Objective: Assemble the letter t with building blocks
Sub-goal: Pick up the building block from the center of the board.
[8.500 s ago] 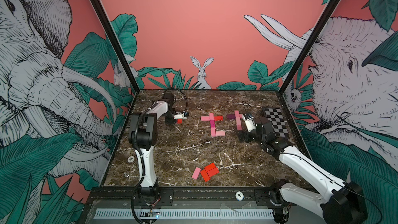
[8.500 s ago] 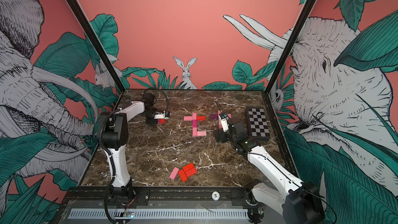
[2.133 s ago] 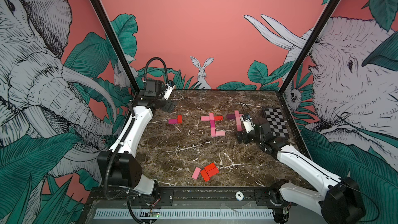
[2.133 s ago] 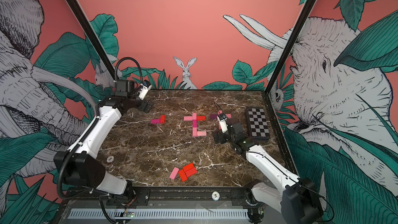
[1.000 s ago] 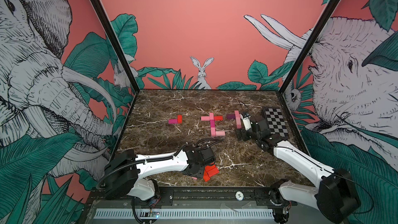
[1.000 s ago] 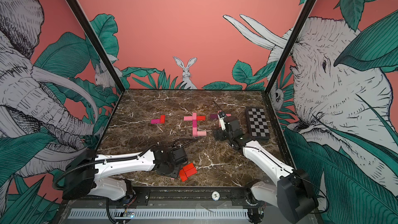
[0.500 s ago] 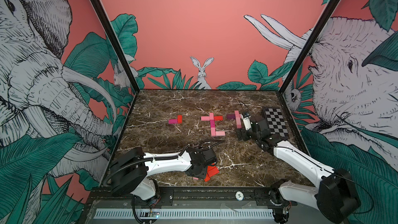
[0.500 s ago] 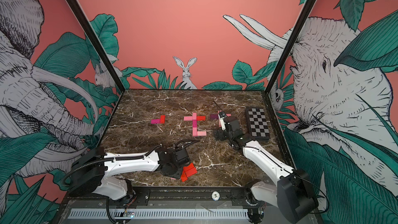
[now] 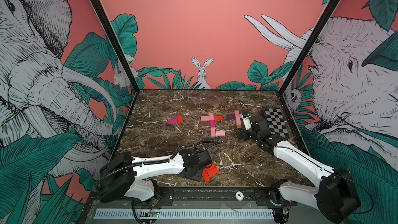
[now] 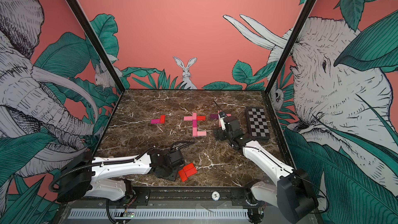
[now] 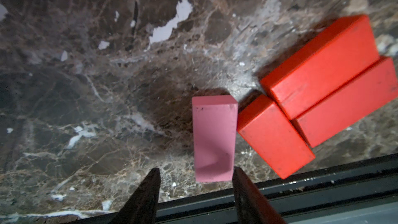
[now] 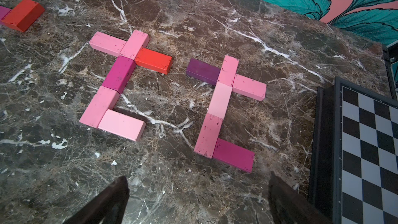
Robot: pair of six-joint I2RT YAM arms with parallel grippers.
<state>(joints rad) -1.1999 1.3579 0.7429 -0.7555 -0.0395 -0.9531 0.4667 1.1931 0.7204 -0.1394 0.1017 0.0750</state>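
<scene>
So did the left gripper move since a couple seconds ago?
Yes. The left gripper went from behind the magenta-red pair to the near edge, beside the red blocks.

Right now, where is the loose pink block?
In the left wrist view, the pink block lies flat on the table by its front edge, one end inside the open left hand, right beside three red blocks.

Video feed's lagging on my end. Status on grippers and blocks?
Left gripper open, straddling pink block, not clamped. Right gripper open, empty, facing two built t shapes. Red blocks crowd pink block's side, near one finger.
</scene>
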